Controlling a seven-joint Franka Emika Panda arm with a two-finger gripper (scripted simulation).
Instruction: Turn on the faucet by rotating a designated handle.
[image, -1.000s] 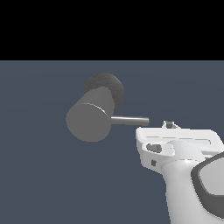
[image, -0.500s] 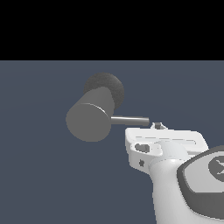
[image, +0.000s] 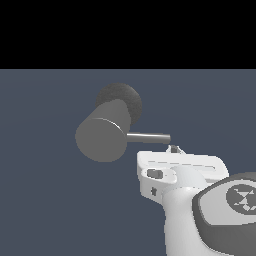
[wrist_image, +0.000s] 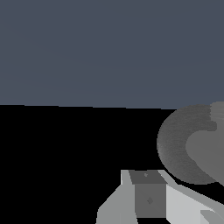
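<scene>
The gripper (image: 173, 148) sits just under the free tip of the handle (image: 148, 136); its fingertips barely show above the white hand, so I cannot tell how far open it is or whether it touches the rod. The handle juts toward the exterior view's right from the faucet (image: 106, 131). It looks thin, stiff and smooth; pushing near the tip should give the most leverage.

Up close, a grey finger (wrist_image: 149, 199) of the gripper (wrist_image: 175, 205) shows as a blocky pad with pale angled housing on either side of it. Just beyond it sits the faucet (wrist_image: 183, 148), its dark round base curving around a lighter grey body. Behind lies flat blue-grey ground, then blackness.
</scene>
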